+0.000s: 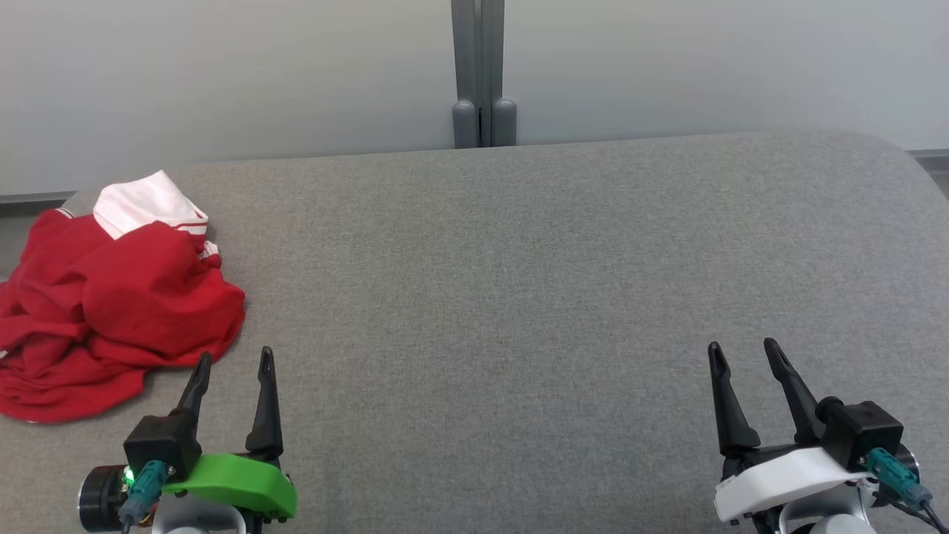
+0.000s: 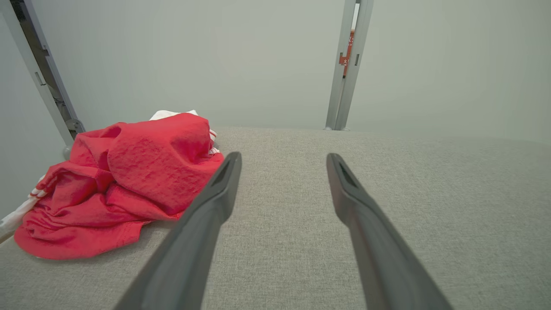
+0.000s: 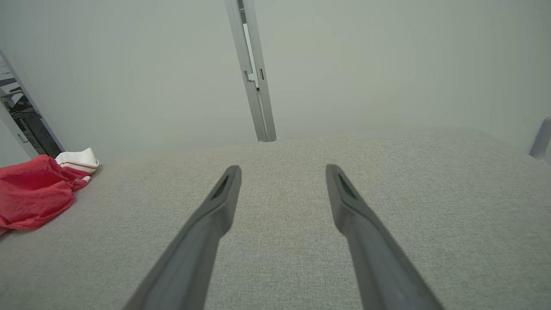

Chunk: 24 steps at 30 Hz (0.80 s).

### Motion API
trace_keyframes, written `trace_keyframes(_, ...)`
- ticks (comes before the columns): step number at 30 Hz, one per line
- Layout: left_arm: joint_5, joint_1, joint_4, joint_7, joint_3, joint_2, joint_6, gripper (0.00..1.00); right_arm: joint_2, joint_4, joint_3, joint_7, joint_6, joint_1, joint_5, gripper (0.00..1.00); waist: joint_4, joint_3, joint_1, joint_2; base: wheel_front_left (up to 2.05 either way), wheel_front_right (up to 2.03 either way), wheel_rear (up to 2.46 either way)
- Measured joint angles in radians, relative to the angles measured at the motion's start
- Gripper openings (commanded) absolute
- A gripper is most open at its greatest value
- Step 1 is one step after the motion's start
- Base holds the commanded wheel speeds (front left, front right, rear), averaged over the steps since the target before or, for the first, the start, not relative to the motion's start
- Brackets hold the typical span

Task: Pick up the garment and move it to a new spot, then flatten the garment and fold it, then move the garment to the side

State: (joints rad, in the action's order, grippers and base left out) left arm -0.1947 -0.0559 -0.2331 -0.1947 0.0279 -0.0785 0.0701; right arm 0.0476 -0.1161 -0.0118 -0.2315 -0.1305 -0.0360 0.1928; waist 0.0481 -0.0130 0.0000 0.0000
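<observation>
A crumpled red garment [image 1: 111,304] with a white, red-striped part lies in a heap at the far left of the grey table [image 1: 519,282]. In the left wrist view the garment [image 2: 129,181] sits just left of my fingers; in the right wrist view the garment [image 3: 34,191] is far off at the left edge. My left gripper [image 1: 233,358] stands open at the lower left, its tips just right of the heap's near edge and apart from it. My right gripper [image 1: 744,348] is open at the lower right, over bare table. Nothing is between either pair of fingers.
A grey upright post [image 1: 480,74] stands behind the table's far edge, against a pale wall. The garment hangs slightly over the table's left edge. Wide bare table surface stretches from the middle to the right.
</observation>
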Motion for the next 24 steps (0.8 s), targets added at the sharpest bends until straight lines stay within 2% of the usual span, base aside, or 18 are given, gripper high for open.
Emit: trace_keyframes(24,-0.03,0.037,0.09,0.103,-0.009,-0.019,-0.028,1.0,0.0,0.03,0.025,0.051,0.0,-0.014,-0.019,1.0,0.006,-0.001,0.0,0.0,0.0,0.0,0.0)
